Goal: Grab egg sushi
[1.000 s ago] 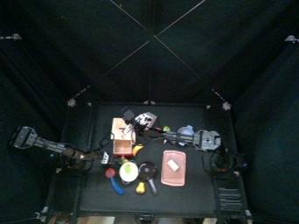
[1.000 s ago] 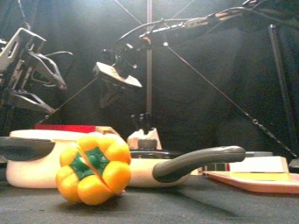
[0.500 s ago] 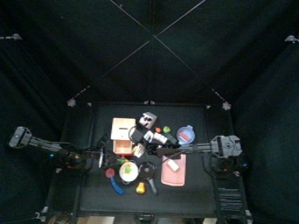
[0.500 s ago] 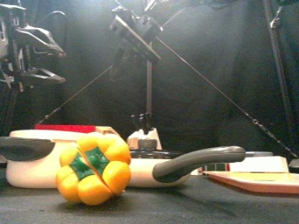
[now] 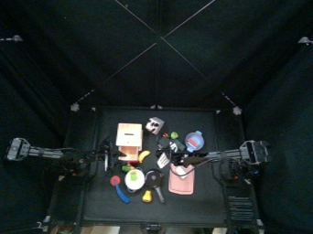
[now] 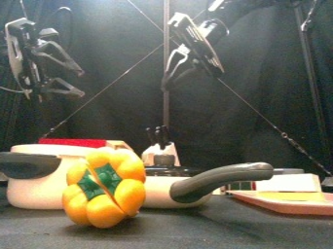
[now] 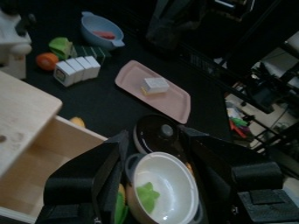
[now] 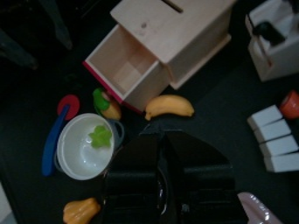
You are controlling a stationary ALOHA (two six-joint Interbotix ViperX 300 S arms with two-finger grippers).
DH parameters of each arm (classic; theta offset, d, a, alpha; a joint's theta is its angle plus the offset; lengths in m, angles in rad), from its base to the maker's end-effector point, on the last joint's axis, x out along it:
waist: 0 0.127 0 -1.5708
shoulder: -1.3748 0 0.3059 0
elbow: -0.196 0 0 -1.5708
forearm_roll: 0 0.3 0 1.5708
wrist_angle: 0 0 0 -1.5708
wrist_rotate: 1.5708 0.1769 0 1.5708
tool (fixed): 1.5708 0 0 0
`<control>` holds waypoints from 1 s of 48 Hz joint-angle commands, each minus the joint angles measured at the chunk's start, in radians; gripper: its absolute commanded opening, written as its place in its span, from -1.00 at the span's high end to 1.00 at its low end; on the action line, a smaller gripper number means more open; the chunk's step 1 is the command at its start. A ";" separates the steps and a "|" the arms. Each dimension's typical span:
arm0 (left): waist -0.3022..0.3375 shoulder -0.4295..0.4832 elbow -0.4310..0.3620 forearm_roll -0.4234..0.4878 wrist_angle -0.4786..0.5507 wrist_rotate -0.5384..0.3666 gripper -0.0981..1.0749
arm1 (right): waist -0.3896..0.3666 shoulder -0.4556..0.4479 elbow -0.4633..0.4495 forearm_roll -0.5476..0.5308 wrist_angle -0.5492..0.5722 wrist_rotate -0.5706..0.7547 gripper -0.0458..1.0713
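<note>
Black right gripper (image 8: 163,188) is narrowly parted, empty; left gripper is wide open.

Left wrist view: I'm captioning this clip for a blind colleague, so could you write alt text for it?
A pink tray carrying one small white block of sushi lies on the black table beyond the left claw. Below the claw sits a white pot with a green piece inside; a wooden box stands beside it, and a blue bowl lies farther off.
</note>
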 commanded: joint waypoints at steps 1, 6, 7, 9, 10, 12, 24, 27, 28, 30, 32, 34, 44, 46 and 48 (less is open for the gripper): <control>0.031 -0.008 -0.020 0.074 -0.005 0.002 -0.64 | 0.003 -0.086 0.072 0.017 -0.032 0.055 0.83; 0.052 -0.018 -0.020 0.132 -0.006 0.002 -0.64 | 0.003 -0.138 0.147 0.063 -0.046 0.094 0.83; 0.057 -0.020 -0.020 0.140 -0.006 0.005 -0.64 | 0.003 -0.150 0.161 0.075 -0.046 0.098 0.83; 0.066 -0.023 -0.023 0.158 -0.005 0.005 -0.64 | 0.003 -0.170 0.187 0.101 -0.049 0.101 0.83; 0.071 -0.025 -0.023 0.167 -0.005 0.006 -0.64 | 0.002 -0.181 0.201 0.115 -0.049 0.100 0.83; 0.080 -0.026 -0.023 0.189 -0.005 0.008 -0.64 | 0.003 -0.201 0.225 0.132 -0.051 0.098 0.82; 0.126 -0.029 -0.006 0.311 -0.005 0.002 -0.64 | 0.032 -0.308 0.377 0.167 -0.051 0.077 0.62; 0.126 -0.029 0.002 0.311 -0.008 0.005 -0.64 | 0.054 -0.336 0.410 0.184 -0.051 0.077 0.50; 0.126 -0.029 0.003 0.311 -0.009 0.005 -0.64 | 0.060 -0.342 0.417 0.190 -0.051 0.077 0.46; 0.127 -0.029 0.006 0.311 -0.009 0.005 -0.64 | 0.072 -0.356 0.433 0.204 -0.051 0.077 0.37; 0.126 -0.029 0.009 0.311 -0.011 0.005 -0.64 | 0.083 -0.368 0.445 0.218 -0.049 0.075 0.27; 0.126 -0.029 0.011 0.313 -0.014 0.005 -0.64 | 0.091 -0.377 0.456 0.229 -0.048 0.077 0.18; 0.124 -0.029 0.020 0.311 -0.037 0.005 -0.64 | 0.137 -0.370 0.494 0.252 -0.048 0.075 -0.34; 0.123 -0.029 0.026 0.311 -0.037 0.002 -0.64 | 0.149 -0.359 0.495 0.253 -0.048 0.075 -0.44; 0.123 -0.029 0.031 0.311 -0.038 0.000 -0.64 | 0.163 -0.345 0.495 0.252 -0.048 0.075 -0.53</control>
